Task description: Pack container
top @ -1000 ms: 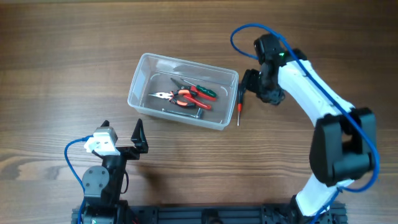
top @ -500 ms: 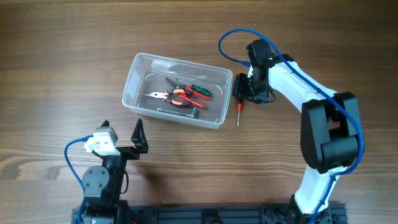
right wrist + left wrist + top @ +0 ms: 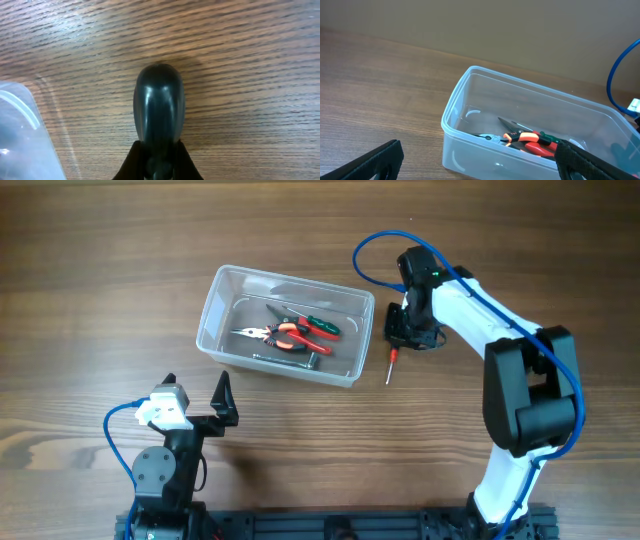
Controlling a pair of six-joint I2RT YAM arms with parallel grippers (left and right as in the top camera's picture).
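stretching left-right, the container (image 3: 208,310) sits slightly skewed.

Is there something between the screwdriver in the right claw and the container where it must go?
Only the container's own right wall: the screwdriver, held by the right claw, is just outside it. The top is open, with no lid, and the pliers inside leave some bare floor.
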